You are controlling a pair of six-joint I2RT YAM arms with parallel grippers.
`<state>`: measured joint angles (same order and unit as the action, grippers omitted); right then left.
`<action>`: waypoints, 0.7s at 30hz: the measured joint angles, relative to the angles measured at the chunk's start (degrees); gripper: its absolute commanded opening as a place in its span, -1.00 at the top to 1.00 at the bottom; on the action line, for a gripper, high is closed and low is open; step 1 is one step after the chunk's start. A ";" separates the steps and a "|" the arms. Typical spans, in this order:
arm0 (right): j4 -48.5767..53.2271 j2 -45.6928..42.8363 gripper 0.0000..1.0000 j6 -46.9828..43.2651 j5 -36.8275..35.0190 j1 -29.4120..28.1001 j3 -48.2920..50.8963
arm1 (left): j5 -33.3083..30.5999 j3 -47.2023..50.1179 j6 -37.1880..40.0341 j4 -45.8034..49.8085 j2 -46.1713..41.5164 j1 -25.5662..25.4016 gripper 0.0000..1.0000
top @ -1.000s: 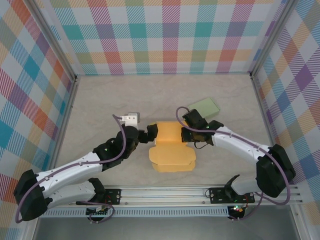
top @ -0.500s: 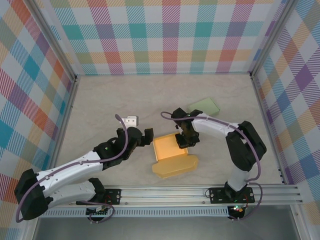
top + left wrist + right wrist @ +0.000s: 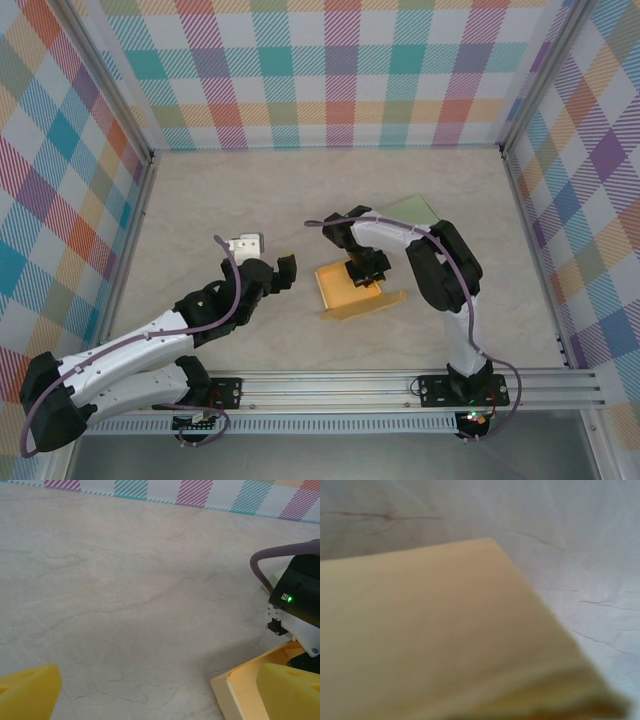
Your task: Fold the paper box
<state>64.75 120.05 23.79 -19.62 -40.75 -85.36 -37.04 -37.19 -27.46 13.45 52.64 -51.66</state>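
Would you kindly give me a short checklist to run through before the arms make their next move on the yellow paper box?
1. The left pincer is open: ok.
2. The left pincer is clear of the paper box: ok, the top view shows a gap at the box's left side.
3. The right pincer is shut and down at the box's far side: ok.
4. The right pincer has a flap pinched: cannot tell, its own view is a blur of yellow paper.
5. The box is closed: not ok, its inside faces up.
6. The green sheet is out of the way: ok, it lies apart, behind the right arm.
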 measured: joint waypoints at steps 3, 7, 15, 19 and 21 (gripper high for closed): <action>2.10 2.03 1.00 0.66 -2.34 -0.31 -1.49 | -0.63 0.00 0.00 0.00 0.00 0.00 -1.00; 4.98 5.07 1.00 0.79 -4.48 -1.46 -4.26 | -1.68 0.00 0.00 -0.04 0.26 0.00 -1.00; 7.06 6.95 1.00 0.07 -6.60 -3.02 -5.90 | -2.56 -0.04 0.02 0.35 2.89 0.00 -1.00; 6.19 6.12 0.41 -0.72 -7.06 -3.61 -4.92 | -2.71 -0.04 -0.02 0.59 2.91 0.00 -1.00; 5.64 5.33 -0.01 -0.59 -8.57 -3.69 -3.82 | -2.71 -0.04 -0.02 0.90 2.91 0.00 -1.00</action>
<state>70.39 125.38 23.20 -28.18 -44.45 -89.19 -39.75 -37.23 -27.49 14.35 55.55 -51.66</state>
